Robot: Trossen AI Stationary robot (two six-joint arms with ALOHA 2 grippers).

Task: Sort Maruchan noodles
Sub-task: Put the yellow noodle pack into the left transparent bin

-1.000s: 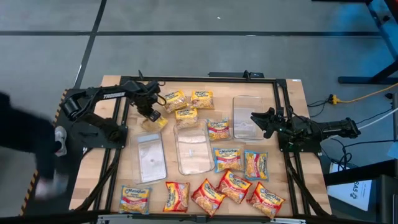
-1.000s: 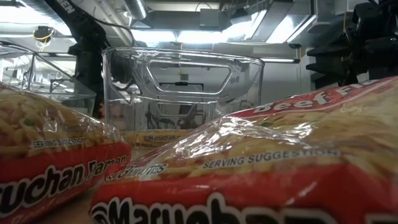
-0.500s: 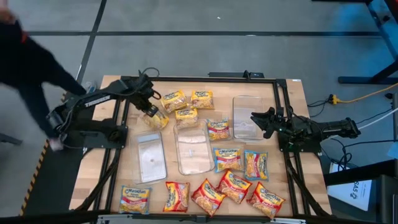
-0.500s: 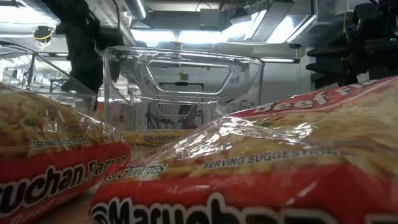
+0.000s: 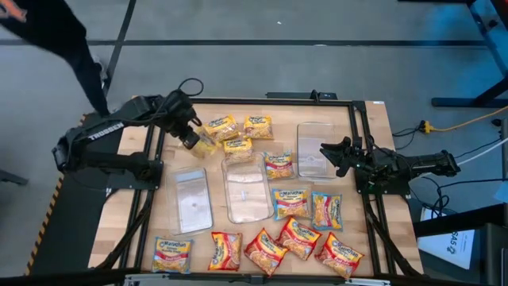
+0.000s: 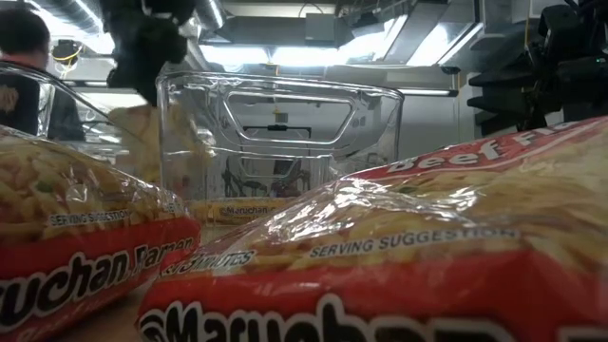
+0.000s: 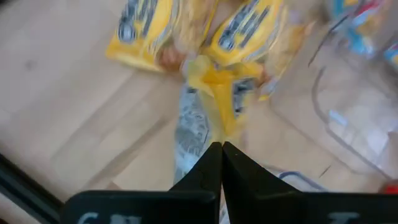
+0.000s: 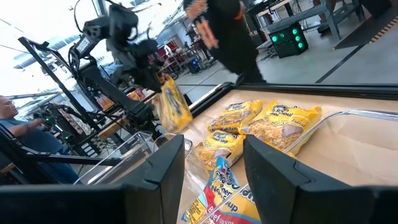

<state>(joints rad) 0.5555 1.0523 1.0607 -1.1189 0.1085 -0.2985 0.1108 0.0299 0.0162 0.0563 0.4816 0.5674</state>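
Left end effector (image 5: 190, 140) pinches a yellow packet (image 5: 203, 146) hanging lengthwise; nearest clear tray (image 5: 193, 200) lies at six o'clock; right end effector (image 5: 329, 154) waits part open.

We see yellow noodle packets (image 5: 238, 129) with blue logos, red-orange packets (image 5: 274, 246), one blue-edged packet (image 5: 326, 210), clear trays (image 5: 246, 191), a pale wooden surface (image 5: 381, 238).

— Where is the left gripper (image 5: 193, 140)?
— Raised at the far left of the table (image 5: 369, 119), fingers pinched together on a yellow noodle packet (image 5: 203, 145) hanging from them.
— And the right gripper (image 5: 328, 152)?
— Raised at the table's right side, arm stretched level, fingers parted, holding nothing.
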